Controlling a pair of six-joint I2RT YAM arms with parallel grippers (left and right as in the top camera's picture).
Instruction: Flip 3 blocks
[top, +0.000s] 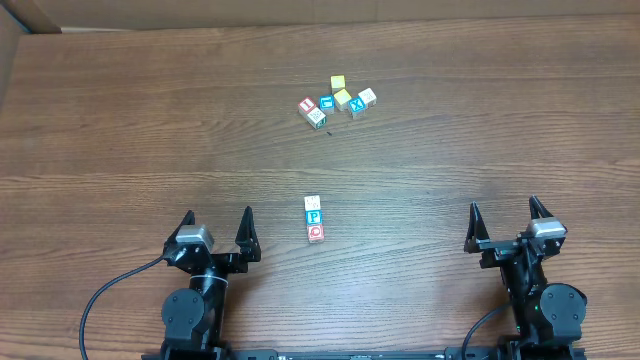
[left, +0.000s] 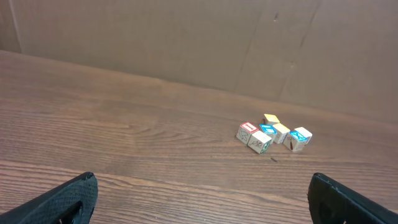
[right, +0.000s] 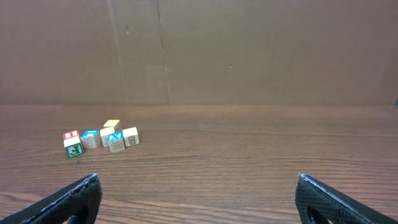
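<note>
Left gripper (top: 218, 215): jaws spread wide, nothing between them; its wrist view catches only two dark fingertips at the bottom corners
Right gripper (top: 503, 206): jaws just as wide, holding nothing; fingers likewise cut off by the lower edge of its wrist view
Blocks (top: 314, 217): three in a short touching line on the table (top: 120, 130); between the two grippers, nearer the left one, just ahead of it and to its right
Order: pale block (top: 313, 203) farthest from the grippers; blue "P" block (top: 314, 217) in the middle; red-faced block (top: 315, 232) nearest
Hidden: this line shows in neither wrist view; its side faces are unseen from overhead; the red face's letter is too small to read
Other cubes (top: 337, 100): a loose cluster well ahead of both grippers; most markings blurred
Backdrop: cardboard wall (right: 249, 50) past the cluster
</note>
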